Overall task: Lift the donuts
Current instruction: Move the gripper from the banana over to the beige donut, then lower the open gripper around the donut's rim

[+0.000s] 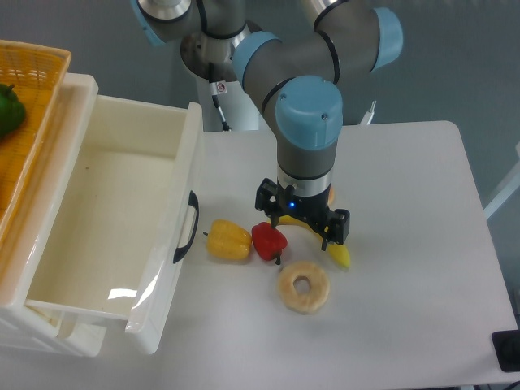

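White table [406,203] carries the donut [304,286] near its middle, and the gripper [302,226], fingers spread and holding nothing, hangs at its 12 o'clock, so it should come toward 6 o'clock, descend centred, avoiding the red pepper [269,240] at 10 o'clock.

My gripper [302,230] hangs with fingers spread just behind the donut [304,286], which has bare table [406,268] on its front and right sides. The red pepper [269,240] crowds its upper left and the banana [337,253] its upper right. The yellow pepper [228,240] and open drawer [114,236] block the left.
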Motion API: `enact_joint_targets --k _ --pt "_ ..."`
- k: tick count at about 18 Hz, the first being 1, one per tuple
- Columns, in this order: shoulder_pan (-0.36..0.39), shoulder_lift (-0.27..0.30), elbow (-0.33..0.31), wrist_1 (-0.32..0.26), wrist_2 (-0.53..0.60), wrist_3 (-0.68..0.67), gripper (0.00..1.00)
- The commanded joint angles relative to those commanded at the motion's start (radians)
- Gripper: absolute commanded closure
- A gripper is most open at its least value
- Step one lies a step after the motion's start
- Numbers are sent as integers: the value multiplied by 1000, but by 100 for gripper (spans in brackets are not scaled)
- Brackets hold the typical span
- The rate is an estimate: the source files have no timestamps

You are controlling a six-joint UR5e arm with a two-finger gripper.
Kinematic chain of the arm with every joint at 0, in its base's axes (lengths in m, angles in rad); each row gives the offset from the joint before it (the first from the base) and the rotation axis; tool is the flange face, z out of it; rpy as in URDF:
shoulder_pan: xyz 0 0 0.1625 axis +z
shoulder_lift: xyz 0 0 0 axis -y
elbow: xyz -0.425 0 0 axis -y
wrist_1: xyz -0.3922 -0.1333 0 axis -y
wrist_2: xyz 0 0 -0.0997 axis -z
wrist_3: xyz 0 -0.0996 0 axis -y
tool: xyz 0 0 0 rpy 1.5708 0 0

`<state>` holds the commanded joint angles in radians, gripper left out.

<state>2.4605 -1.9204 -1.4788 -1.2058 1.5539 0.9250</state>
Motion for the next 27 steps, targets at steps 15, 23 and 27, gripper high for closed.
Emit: enact_joint_targets --k 15,23,27 --pt "-18 -127 -26 143 -14 -35 0" --pt "-9 -166 -15 183 -5 -69 0" --pt "6 -183 -2 184 -5 -69 0"
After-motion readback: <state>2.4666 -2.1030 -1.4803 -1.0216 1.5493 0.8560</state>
